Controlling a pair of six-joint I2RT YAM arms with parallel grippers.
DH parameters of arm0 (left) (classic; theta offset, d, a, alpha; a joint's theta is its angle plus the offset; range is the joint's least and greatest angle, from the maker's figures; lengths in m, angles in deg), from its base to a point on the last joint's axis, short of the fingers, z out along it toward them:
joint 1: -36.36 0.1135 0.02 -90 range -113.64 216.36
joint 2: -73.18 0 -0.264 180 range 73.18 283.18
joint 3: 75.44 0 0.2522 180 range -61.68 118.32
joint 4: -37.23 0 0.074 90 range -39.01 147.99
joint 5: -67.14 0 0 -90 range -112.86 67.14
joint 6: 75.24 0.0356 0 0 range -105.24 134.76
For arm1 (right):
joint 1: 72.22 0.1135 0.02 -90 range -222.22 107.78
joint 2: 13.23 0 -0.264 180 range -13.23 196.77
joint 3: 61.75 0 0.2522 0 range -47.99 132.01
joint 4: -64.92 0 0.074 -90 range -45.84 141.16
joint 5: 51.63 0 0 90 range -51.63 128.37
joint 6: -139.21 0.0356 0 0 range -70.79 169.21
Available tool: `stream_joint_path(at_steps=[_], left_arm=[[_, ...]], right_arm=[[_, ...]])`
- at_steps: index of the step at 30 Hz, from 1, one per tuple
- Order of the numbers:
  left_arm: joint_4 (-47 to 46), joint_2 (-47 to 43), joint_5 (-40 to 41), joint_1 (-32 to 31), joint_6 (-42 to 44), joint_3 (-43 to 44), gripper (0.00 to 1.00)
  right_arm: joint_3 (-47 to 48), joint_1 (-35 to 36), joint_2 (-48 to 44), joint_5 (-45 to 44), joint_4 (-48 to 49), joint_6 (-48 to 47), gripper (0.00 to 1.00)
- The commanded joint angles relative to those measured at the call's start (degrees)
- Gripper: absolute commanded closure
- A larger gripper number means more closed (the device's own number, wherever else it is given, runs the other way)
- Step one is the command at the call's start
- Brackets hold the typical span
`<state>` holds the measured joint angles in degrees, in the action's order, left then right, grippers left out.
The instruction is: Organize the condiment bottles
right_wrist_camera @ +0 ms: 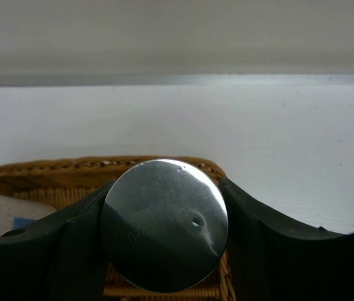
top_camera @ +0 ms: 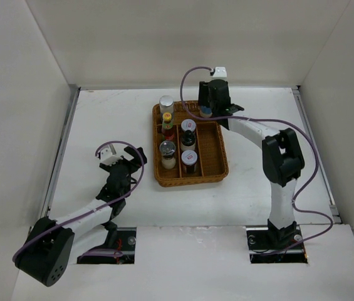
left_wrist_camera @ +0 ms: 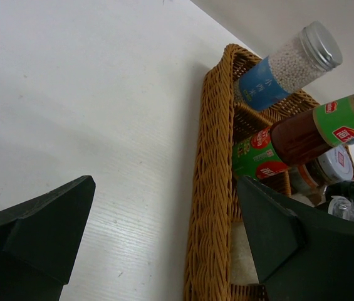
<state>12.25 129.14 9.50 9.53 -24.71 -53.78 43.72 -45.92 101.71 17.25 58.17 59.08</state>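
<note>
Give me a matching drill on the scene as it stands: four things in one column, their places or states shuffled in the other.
Things
1. left gripper
2. right gripper
3. blue-banded jar
4. wicker tray

Places or states
A. standing in the tray's far left corner
B. closed around a silver-lidded jar
C. on the table, between the two arms
D. open over bare table, left of the tray

Pairs: 1-D, 2-B, 3-A, 4-C
</note>
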Motion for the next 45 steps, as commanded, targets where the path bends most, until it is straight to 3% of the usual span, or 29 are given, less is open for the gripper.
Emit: stream_joint_path(at_steps=[1,9,20,25,33,37,45], left_arm=[[-1.16,0.55,-0.1,0.25,-0.44,2.29,0.0],[-1.16,0.29,-0.63,-0.11,-0.44,2.47,0.0],[-1.07,0.9,-0.36,-0.63,-0.35,2.82,0.0],[1.47,0.55,0.42,-0.9,-0.35,3.7,0.0],[3.06,3.44,1.92,-2.48,0.09,6.16,0.0],[6.39,4.51,2.36,-3.53,-0.09,8.35,0.0],[9.03,1.08,5.34,-4.5,-0.26,8.62,0.0]], right_arm=[[3.57,0.02,-0.07,0.56,3.9,-0.82,0.44],[-0.38,0.02,2.57,0.38,3.72,0.59,0.37],[-0.91,0.02,1.08,0.56,2.93,1.91,0.08],[-1.44,0.02,-2.43,0.65,3.01,2.09,0.0],[-4.86,1.16,-12.88,-0.23,3.8,2.26,0.0],[-11.96,2.04,-21.04,-3.91,6.34,4.71,0.0],[-43.15,-0.85,-41.61,-14.2,18.57,16.3,0.0]])
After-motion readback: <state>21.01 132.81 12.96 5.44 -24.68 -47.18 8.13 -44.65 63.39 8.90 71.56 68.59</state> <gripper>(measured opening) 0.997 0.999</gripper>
